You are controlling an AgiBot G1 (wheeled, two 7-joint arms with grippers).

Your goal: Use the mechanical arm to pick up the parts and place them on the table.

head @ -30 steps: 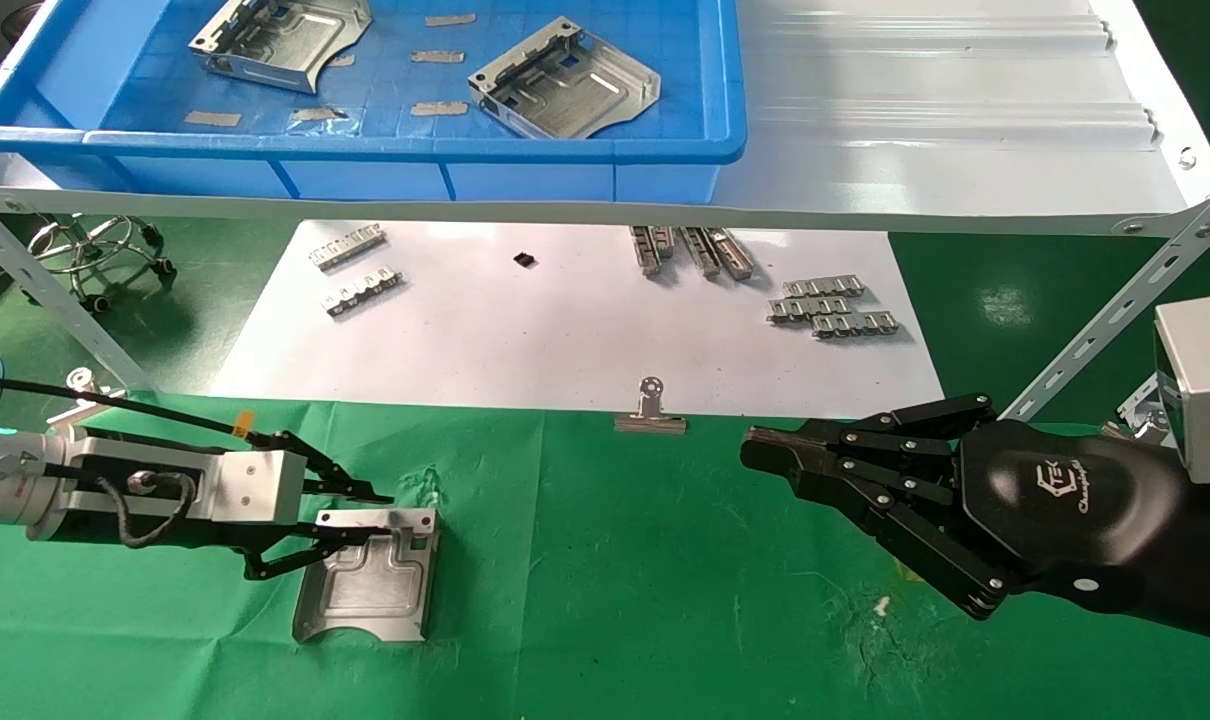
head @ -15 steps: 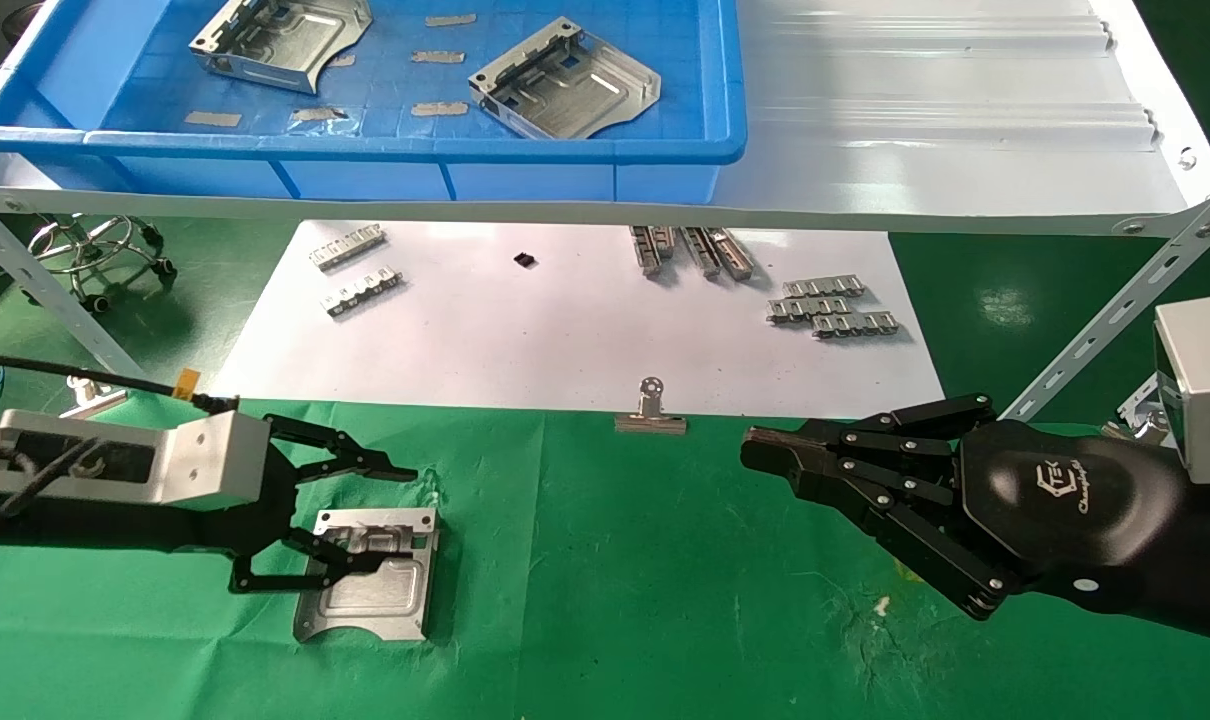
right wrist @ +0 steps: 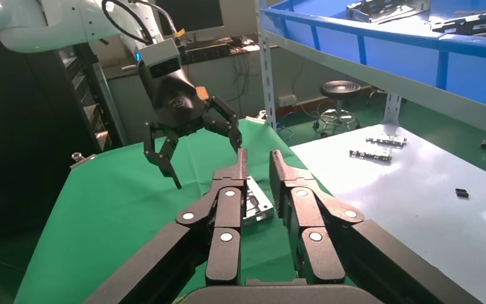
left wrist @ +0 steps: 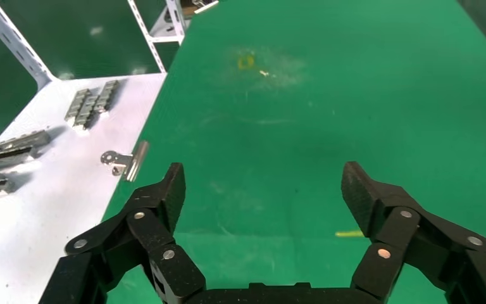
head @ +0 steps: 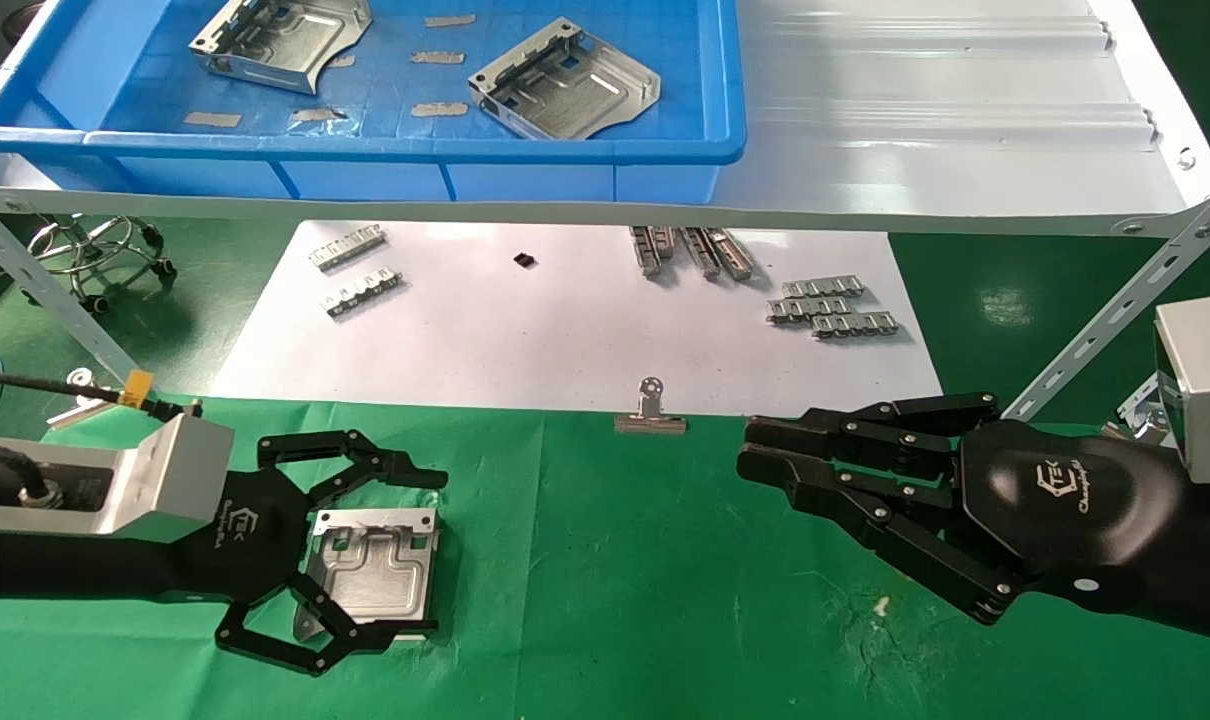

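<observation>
Left gripper [head: 365, 560] now higher, splayed over part [head: 375, 575]

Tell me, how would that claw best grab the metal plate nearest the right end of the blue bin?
Probably from straight above, with fingers closing across its two long raised rims. The plate lies flat and open side up in the blue bin, whose walls block a sideways approach. Its upturned edges give fingers something to catch. The left gripper, now open above the table, seems the likelier one.
</observation>
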